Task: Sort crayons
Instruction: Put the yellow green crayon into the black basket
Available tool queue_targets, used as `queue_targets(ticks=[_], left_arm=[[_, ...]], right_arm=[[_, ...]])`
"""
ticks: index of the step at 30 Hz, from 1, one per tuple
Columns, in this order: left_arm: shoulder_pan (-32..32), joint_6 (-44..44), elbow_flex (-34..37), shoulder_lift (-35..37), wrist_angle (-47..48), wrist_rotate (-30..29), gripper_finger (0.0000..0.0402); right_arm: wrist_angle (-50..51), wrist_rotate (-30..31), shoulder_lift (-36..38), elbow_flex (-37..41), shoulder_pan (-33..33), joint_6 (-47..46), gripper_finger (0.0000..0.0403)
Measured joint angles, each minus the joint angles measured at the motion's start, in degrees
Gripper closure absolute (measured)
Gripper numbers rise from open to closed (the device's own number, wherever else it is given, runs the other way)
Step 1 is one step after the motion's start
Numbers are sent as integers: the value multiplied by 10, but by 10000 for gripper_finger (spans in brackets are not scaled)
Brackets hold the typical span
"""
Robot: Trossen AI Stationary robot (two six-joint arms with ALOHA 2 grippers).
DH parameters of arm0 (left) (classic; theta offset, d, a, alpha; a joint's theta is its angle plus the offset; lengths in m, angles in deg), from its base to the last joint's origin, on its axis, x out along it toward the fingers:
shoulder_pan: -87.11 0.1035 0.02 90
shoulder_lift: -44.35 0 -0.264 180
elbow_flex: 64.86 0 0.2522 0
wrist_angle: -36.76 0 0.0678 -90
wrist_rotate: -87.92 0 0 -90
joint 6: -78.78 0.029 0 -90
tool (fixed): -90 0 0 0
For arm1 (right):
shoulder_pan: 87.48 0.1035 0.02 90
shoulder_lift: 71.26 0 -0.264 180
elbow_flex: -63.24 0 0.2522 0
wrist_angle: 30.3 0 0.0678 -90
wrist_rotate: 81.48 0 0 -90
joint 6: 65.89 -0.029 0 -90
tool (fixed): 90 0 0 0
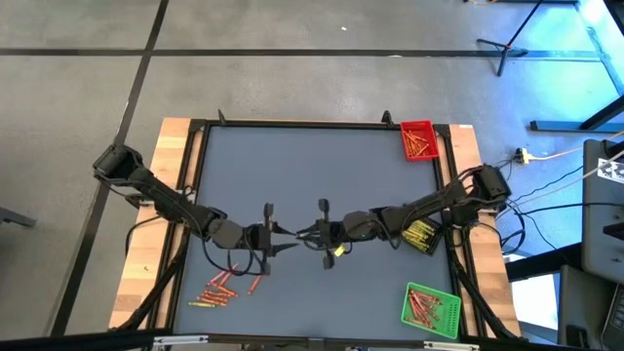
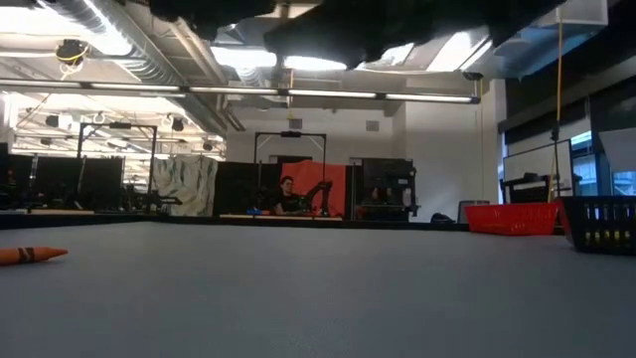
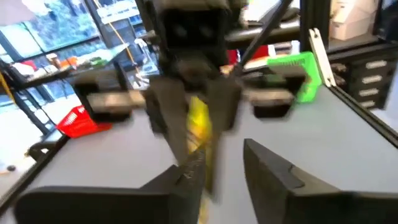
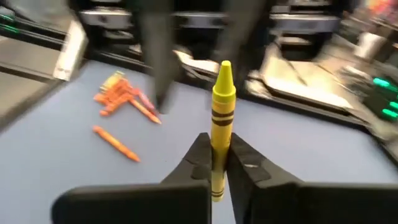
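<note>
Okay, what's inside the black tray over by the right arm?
The black tray holds yellow crayons, seen from above. The right arm crosses over part of it, so anything beneath that stretch is hidden, and a count isn't possible.

The high view looks straight down from well above, taking in the whole grey worktop, its wooden edges and the floor around it. The low view sits at worktop height and faces level across the surface into the room behind, a red tray showing far off. Each wrist view rides close behind its own gripper and faces the other arm over the middle of the worktop. The left wrist view and right wrist view share the yellow crayon, very near in both. The pile of crayons shows in the high view and right wrist view.
</note>
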Motion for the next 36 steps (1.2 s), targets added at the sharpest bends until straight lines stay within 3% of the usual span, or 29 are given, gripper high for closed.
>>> queue_targets(ticks=[6, 9, 11, 19, 24, 28, 31, 36], left_arm=[[-25, -16, 0, 9, 25, -30, 277], [-35, -3, 0, 10, 33, -59, 275], [-38, -2, 0, 10, 33, -75, 275], [-38, -2, 0, 10, 57, -79, 277], [-37, -4, 0, 10, 58, -78, 277], [-38, -5, 0, 10, 58, -78, 278], [-38, -5, 0, 10, 58, -77, 278], [-38, -5, 0, 10, 58, -70, 278]], right_arm=[[142, 172, 67, -2, 48, -46, 380], [265, 254, 113, -2, 76, -101, 366], [368, 277, 151, -2, 88, -166, 367], [726, 260, 264, -2, 118, -446, 386], [874, 156, 275, -2, 118, -613, 371], [997, 117, 257, 7, 119, -712, 377], [1035, 77, 252, 30, 118, -756, 381], [1008, 24, 251, 88, 118, -784, 373]])
